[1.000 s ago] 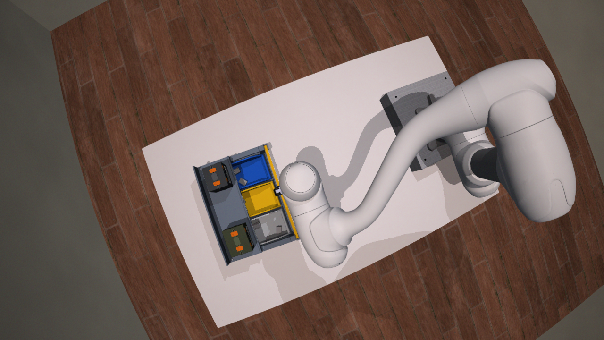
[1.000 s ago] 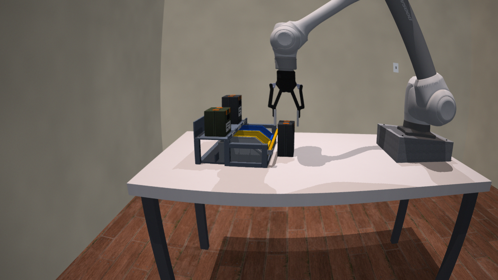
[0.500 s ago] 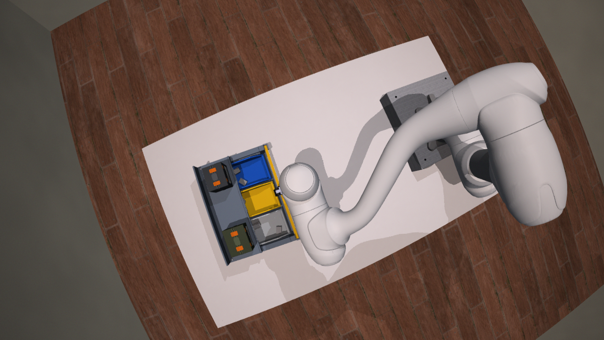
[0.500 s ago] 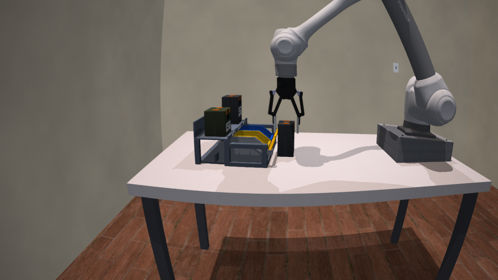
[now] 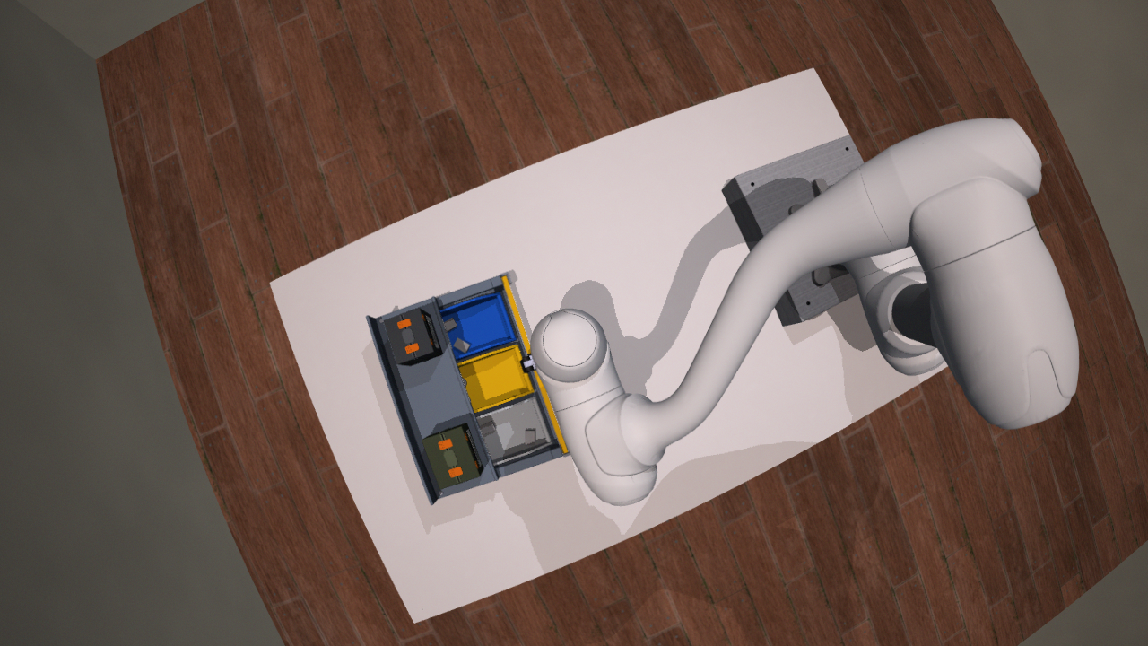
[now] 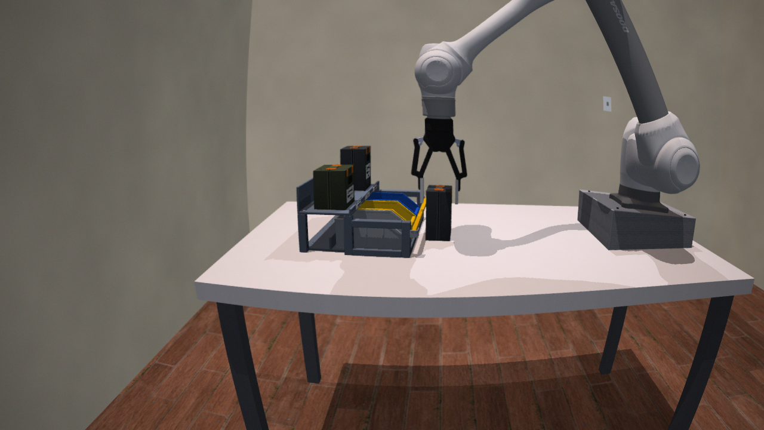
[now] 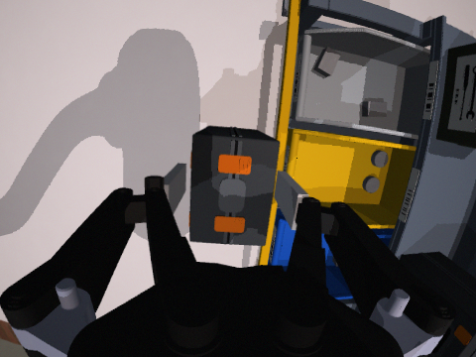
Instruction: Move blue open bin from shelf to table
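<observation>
Straddling black case (image 6: 438, 212) (image 7: 234, 185), gripper (image 6: 439, 191) (image 7: 231, 180) open; blue bin (image 5: 482, 323) (image 6: 397, 199) (image 7: 283, 243) at case's 5 o'clock in wrist view, probably stiff, light plastic; maybe pinch side wall, keep level.

Claw (image 6: 439, 193) (image 7: 231, 180) lower around black case (image 6: 438, 214) (image 7: 233, 190).
</observation>
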Controlling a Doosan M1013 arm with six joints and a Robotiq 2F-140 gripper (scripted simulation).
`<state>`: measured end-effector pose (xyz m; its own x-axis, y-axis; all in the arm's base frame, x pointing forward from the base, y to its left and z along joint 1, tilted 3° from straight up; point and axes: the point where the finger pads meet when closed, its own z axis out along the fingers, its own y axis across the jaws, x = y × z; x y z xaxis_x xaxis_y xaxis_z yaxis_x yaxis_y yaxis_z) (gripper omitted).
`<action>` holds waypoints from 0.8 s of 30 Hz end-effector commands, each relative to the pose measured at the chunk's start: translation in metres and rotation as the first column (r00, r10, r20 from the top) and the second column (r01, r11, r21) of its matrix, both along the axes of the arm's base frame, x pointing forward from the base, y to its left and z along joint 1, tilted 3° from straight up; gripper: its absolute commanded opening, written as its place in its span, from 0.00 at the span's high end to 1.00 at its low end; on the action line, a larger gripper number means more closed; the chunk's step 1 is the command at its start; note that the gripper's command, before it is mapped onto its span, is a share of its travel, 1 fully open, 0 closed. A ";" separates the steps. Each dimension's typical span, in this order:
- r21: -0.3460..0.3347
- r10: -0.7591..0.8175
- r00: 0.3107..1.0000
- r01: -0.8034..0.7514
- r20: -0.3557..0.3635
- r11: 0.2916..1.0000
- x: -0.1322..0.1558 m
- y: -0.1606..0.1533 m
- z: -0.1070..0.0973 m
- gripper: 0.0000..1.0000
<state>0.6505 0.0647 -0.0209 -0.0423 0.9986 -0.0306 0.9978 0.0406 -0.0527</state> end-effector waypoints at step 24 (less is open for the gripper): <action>0.000 0.000 1.000 0.000 0.000 1.000 0.000 0.000 0.001 1.00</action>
<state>0.6506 0.0647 -0.0199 -0.0423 0.9986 -0.0306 0.9978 0.0406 -0.0527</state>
